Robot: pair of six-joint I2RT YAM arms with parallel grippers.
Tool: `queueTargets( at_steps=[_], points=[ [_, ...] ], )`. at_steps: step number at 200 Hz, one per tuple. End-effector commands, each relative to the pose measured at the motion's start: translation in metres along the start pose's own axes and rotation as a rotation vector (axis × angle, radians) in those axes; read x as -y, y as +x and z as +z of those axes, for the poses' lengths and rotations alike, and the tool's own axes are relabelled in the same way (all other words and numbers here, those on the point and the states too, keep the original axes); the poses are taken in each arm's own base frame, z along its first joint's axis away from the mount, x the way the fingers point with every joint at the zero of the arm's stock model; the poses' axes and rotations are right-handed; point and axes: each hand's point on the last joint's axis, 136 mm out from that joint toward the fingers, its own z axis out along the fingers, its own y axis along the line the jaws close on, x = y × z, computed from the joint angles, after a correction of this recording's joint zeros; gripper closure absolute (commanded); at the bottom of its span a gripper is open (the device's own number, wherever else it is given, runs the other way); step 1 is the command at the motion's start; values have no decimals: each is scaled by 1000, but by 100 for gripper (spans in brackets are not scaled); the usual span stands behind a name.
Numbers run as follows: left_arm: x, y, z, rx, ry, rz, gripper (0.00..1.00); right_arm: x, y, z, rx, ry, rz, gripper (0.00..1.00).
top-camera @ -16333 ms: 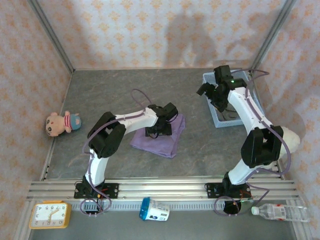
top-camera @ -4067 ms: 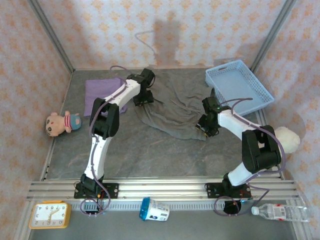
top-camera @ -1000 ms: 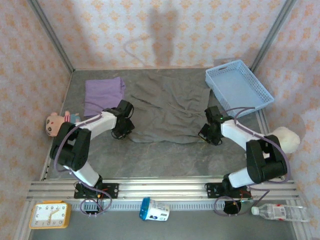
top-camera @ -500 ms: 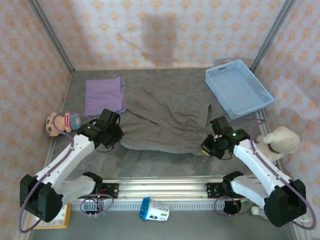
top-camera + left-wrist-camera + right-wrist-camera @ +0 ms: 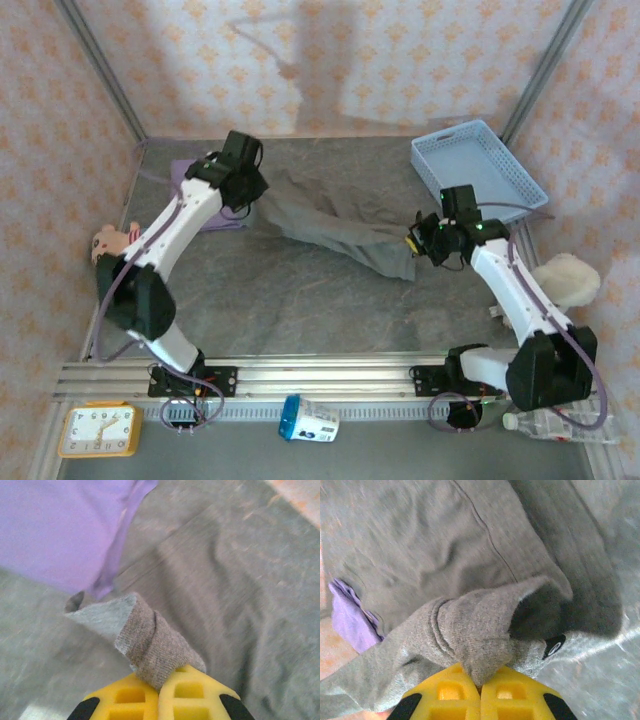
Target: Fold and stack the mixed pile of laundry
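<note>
Grey stone-patterned table (image 5: pixel 300 310) between papered walls carries the work. The grey-brown shirt lies in a long band across its middle, stretched from near the far left corner toward the right edge. The left gripper (image 5: pixel 159 685) has its yellow fingers pressed together on a rolled corner of the shirt. The right gripper (image 5: pixel 480 682) is likewise pinched on a bunched hem at the other end. The lilac shirt (image 5: pixel 55 530) lies near the far left corner, just beside the left gripper's hold.

Both pinches take little cloth, so a hard pull could, I judge, slip a corner free and let the fold collapse. Carrying the left end low may also catch the lilac shirt's edge and rumple it. Uneven pulling would leave the grey-brown shirt skewed.
</note>
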Motion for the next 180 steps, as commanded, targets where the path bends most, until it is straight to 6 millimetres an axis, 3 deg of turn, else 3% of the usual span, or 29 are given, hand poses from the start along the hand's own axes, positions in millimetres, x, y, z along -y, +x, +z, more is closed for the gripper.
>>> queueTargets(
  at_steps=[1,6,13,17,23,27,35,44,57,70,100,149,180],
  points=[
    [21,-28,24,22,-21,63,100,-21,-45,8,110,-21,30,100],
    [29,-34,29,19,-12,71,100,-24,-55,11,122,-18,37,100],
    [38,-36,52,-9,-25,87,100,-25,-69,19,140,-12,55,100],
    [44,-39,60,-22,-24,93,96,-28,-78,23,148,-14,67,93],
    [50,-41,74,-50,-30,97,78,-33,-92,29,164,-24,76,78],
    [52,-44,81,-63,-43,92,53,-40,-101,32,176,-38,76,66],
    [54,-49,92,-86,-79,77,34,-55,-117,38,185,-79,68,51],
    [57,-51,103,-112,-90,61,29,-72,-133,43,197,-103,44,40],
    [62,-56,109,-116,-77,46,23,-92,-148,41,215,-100,-9,36],
    [63,-59,108,-106,-68,45,22,-108,-150,39,210,-107,-71,35],
    [58,-48,99,-102,-21,30,24,-105,-121,44,149,-44,-183,41],
    [46,22,107,-209,31,58,37,-70,-44,77,-12,80,-327,59],
    [53,59,126,-280,29,110,38,-35,-24,97,-64,172,-328,61]
  ],
)
